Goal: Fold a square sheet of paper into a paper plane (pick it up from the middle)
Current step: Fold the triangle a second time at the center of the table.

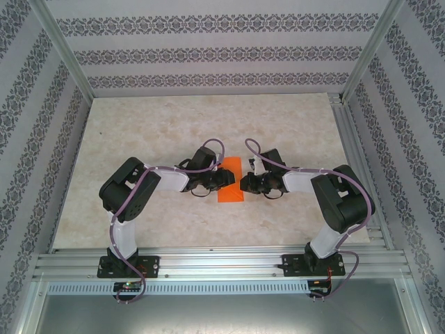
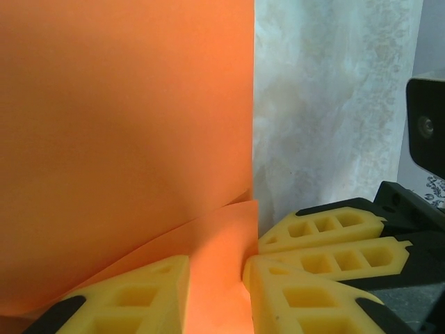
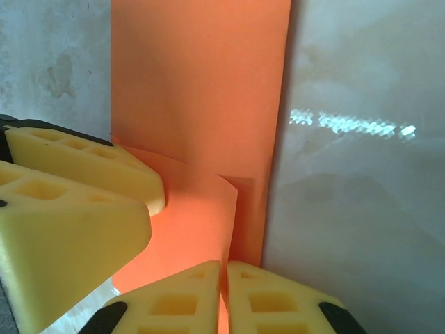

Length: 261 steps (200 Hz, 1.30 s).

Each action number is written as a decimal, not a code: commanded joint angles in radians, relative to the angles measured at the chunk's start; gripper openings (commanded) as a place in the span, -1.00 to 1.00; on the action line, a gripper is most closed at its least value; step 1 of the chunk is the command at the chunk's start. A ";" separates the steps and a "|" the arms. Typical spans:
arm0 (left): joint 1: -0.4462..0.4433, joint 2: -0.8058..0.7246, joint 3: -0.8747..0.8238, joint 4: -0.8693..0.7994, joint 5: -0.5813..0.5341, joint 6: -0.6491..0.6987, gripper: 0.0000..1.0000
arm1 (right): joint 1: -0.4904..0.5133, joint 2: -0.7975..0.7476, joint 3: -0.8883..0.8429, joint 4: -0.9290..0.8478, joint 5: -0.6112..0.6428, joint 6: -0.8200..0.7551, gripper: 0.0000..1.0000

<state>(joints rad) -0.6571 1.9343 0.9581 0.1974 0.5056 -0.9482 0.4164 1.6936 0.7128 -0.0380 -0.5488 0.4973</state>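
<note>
The square sheet of paper [image 1: 231,167] is bright orange and lies mid-table between my two grippers. My left gripper [image 1: 220,179] comes in from the left and my right gripper [image 1: 245,184] from the right. In the right wrist view the right gripper [image 3: 224,278] is shut on the edge of a raised flap of the sheet [image 3: 201,104]. The left gripper's fingers [image 3: 83,167] rest against that flap from the left. In the left wrist view the left gripper [image 2: 215,292] has its jaws apart, the curved flap [image 2: 125,139] standing between and behind them. The right gripper's fingers [image 2: 327,229] sit close beside it.
The pale marbled table [image 1: 208,125] stretches behind and to both sides of the sheet. Patterned walls [image 1: 208,52] and metal posts enclose it. An aluminium rail [image 1: 222,263] carrying both arm bases runs along the near edge.
</note>
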 commanded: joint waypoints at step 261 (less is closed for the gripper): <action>-0.014 0.037 -0.013 0.040 -0.015 -0.002 -0.41 | 0.046 -0.022 -0.066 -0.007 -0.003 0.059 -0.77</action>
<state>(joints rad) -0.6575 1.9396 0.9504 0.2218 0.5003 -0.9516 0.4744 1.6535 0.6739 -0.0505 -0.5770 0.5629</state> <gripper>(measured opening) 0.295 0.115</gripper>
